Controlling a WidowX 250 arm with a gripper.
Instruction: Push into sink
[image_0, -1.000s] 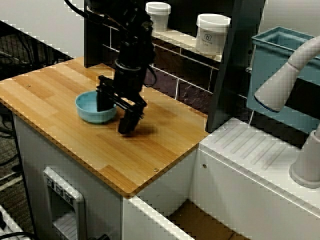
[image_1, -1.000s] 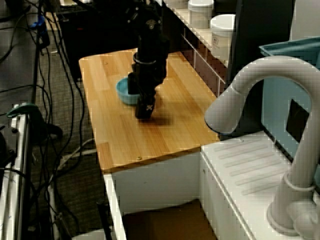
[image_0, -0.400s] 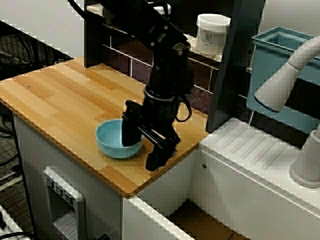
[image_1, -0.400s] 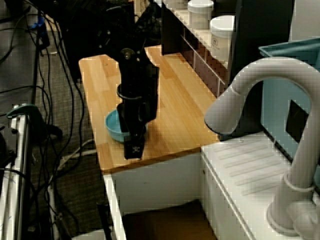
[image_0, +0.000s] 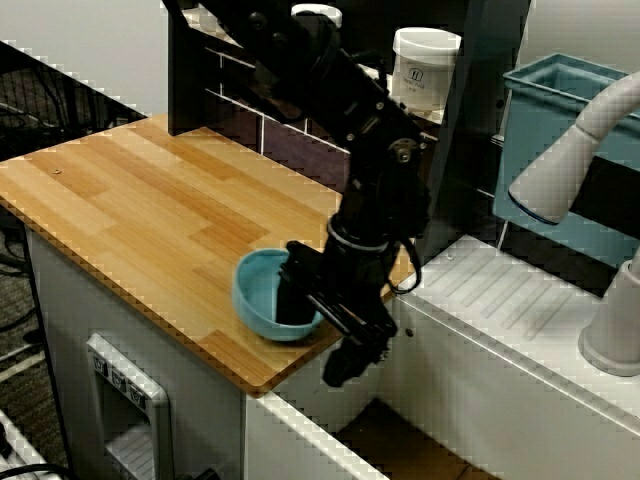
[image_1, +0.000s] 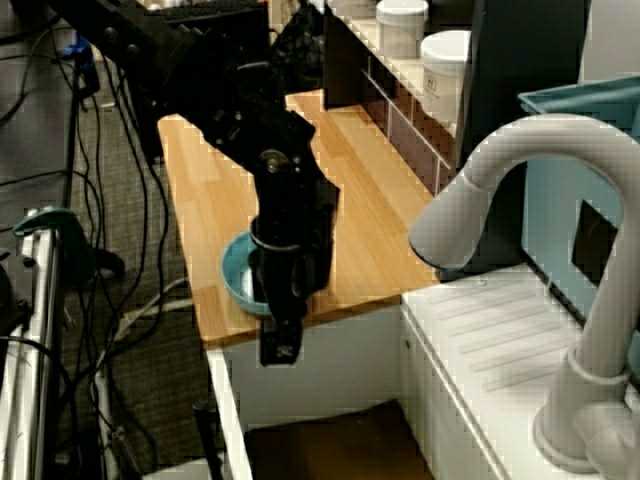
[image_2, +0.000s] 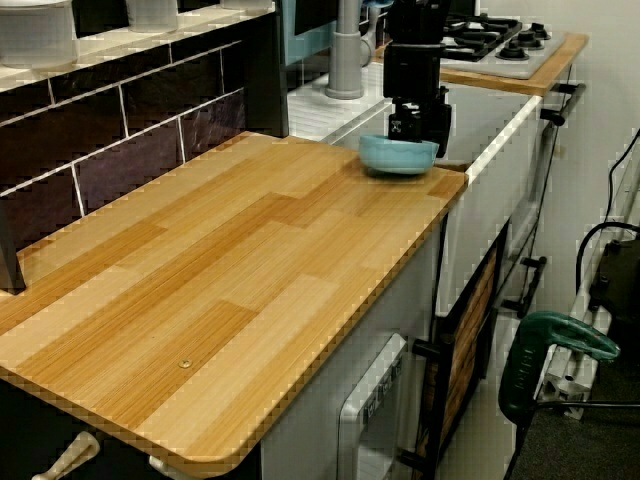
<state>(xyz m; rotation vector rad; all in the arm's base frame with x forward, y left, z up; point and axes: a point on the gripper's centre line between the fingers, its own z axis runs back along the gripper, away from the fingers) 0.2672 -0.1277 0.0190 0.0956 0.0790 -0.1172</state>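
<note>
The small blue bowl (image_0: 275, 293) sits at the corner of the wooden bench (image_0: 150, 220) nearest the sink (image_0: 400, 445), close to the rim but not yet over it; the end effector (image_0: 325, 330) is set astride the bowl's sink-side wall, one finger (image_0: 293, 300) inside the bowl and the other (image_0: 345, 362) hanging past the bench edge, so its fingers are seen spread apart with nothing clamped.

A tip-over is judged the main risk; once the bowl's base passes the edge it could pivot and land upside down or on its rim; a low inner finger could also catch the wall and flip the bowl rather than slide it. A slantwise push could send the bowl off the front edge of the bench towards the floor instead of into the basin; the white rim of the sink (image_1: 225, 400) lies just below and could be struck by the outer finger.

Open room is found over the basin, whose brown floor is bare where visible; the ribbed drainboard (image_0: 510, 300) and the faucet (image_1: 520, 200) stand beyond it, well apart from the bowl.
</note>
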